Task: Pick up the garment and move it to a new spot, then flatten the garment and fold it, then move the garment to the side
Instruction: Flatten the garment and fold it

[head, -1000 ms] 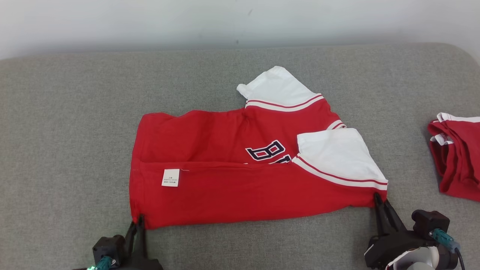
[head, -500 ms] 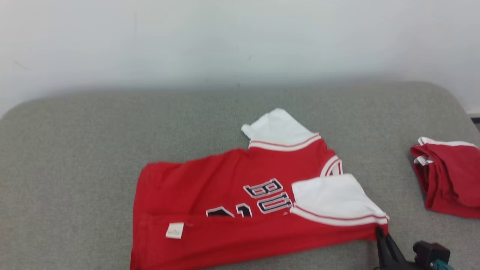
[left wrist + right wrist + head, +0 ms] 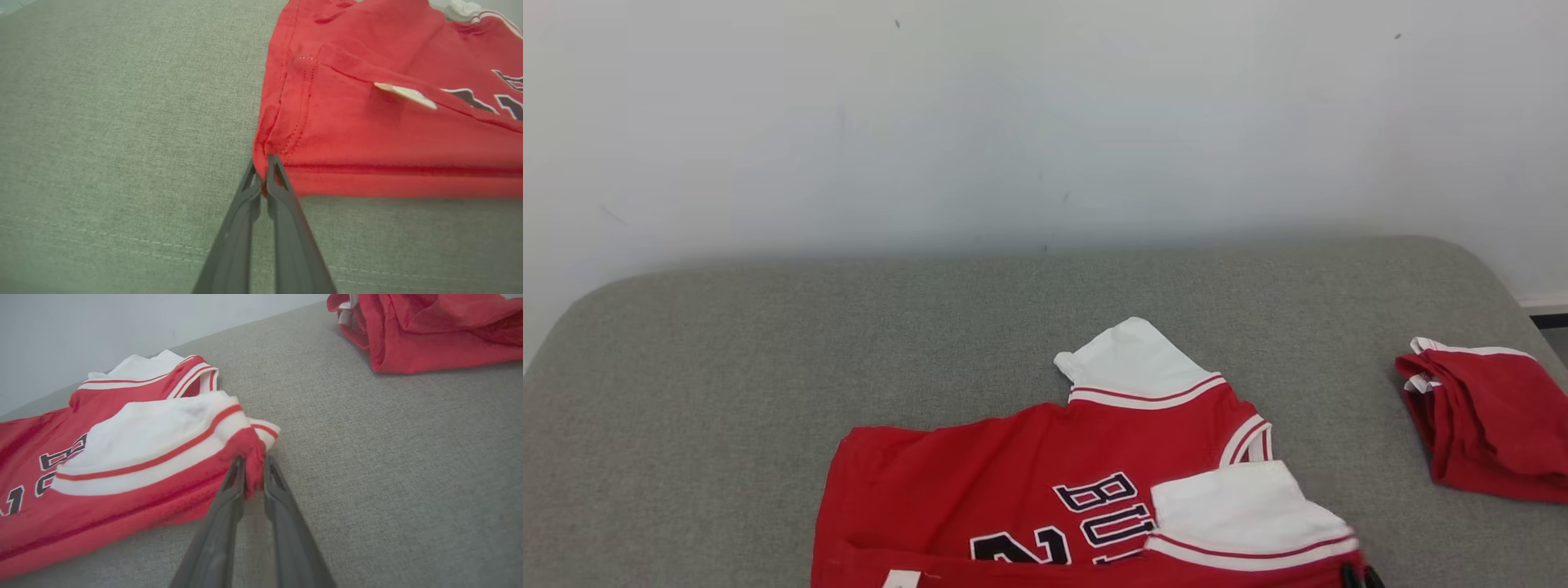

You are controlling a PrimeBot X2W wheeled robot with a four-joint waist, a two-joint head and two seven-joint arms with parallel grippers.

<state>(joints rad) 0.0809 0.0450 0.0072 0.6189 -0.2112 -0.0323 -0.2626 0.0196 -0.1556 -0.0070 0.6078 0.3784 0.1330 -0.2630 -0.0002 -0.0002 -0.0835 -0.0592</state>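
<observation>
We note the red jersey (image 3: 1045, 482) lying on the grey cushion (image 3: 727, 367), partly folded: its near long edge is turned over the lettering, with a white sleeve on top at the right.

Left gripper (image 3: 263, 161): fingers pressed together, pinching the jersey's hem corner.

Right gripper (image 3: 253, 461): fingers clamped on a bunch of red cloth at the sleeve-side corner.

A second red garment (image 3: 1486, 425) lies folded, well apart, at the cushion's right end.
</observation>
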